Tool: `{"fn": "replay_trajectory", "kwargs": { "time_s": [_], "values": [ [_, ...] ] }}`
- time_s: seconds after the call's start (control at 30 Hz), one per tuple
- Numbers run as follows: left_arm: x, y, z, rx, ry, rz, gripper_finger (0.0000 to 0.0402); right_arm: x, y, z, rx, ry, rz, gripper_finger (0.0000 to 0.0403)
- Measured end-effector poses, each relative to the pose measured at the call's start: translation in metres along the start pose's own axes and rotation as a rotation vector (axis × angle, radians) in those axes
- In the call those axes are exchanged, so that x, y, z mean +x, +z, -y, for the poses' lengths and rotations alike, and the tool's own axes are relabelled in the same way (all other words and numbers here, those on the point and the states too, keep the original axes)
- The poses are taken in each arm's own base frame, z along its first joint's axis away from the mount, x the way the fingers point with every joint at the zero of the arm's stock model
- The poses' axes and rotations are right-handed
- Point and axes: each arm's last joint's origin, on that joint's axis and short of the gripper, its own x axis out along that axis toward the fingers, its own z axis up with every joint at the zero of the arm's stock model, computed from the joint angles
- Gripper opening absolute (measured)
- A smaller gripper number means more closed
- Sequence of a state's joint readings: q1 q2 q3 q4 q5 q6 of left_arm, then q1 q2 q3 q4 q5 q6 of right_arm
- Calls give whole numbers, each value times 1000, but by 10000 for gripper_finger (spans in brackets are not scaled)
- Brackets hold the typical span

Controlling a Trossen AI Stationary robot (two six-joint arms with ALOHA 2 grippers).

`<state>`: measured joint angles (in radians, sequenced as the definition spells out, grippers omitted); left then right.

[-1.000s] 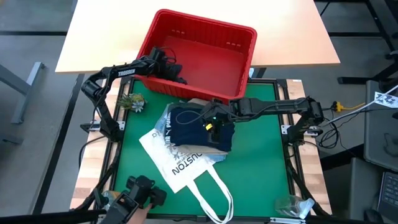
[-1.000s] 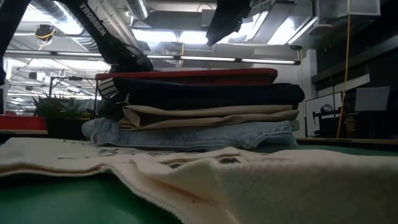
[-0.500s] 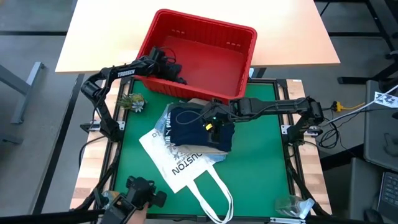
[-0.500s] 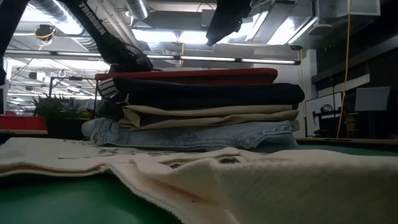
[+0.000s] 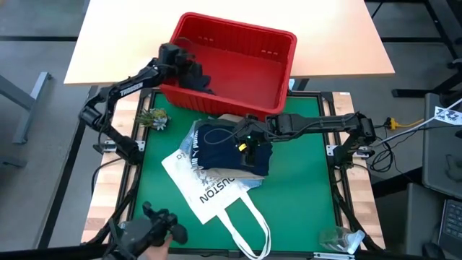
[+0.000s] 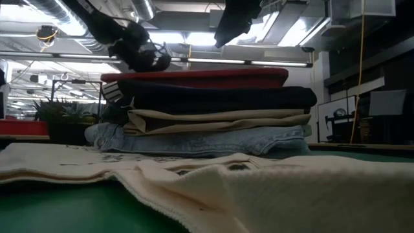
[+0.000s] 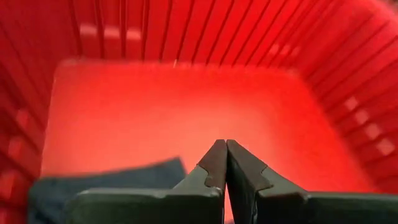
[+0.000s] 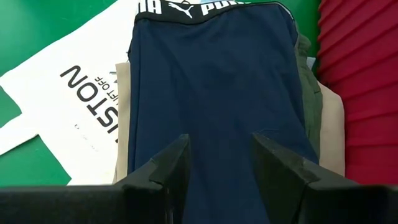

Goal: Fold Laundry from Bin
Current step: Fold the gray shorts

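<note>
Dark garment (image 7: 106,180) in bin (image 7: 186,118) cut off by frame edge, partly behind left gripper (image 7: 225,163); type unclear.

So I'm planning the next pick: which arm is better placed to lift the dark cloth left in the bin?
Left. Its gripper is above the bin, shut over the dark cloth; the right gripper hovers open over the folded stack.

- A red bin (image 5: 238,54) stands at the table's far edge, holding 1 dark cloth (image 5: 202,83).
- Folded laundry (image 5: 234,148) is stacked before it, navy shorts (image 8: 214,81) on top.
</note>
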<state>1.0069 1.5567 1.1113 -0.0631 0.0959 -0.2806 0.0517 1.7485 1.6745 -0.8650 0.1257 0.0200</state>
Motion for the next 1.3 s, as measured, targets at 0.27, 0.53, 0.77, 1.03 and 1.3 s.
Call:
{"fn": "replay_trajectory", "kwargs": {
  "time_s": [0.27, 0.53, 0.77, 1.03, 1.3],
  "values": [
    [-17, 24, 11, -65, -148, 180, 0, 0, 0, 0, 0, 6, 0, 166],
    [-16, 18, 9, 1, -117, 118, 0, 0, 0, 0, 0, 6, 0, 166],
    [-11, 2, 1, 180, 14, -26, 41, 0, 0, 0, 0, 6, 0, 166],
    [2, -12, -7, 214, 165, -111, 140, 0, 0, 0, 0, 6, 1, 166],
    [27, -31, -13, 211, 191, -208, 190, 0, 0, 0, 0, 6, 1, 166]
  ]
}}
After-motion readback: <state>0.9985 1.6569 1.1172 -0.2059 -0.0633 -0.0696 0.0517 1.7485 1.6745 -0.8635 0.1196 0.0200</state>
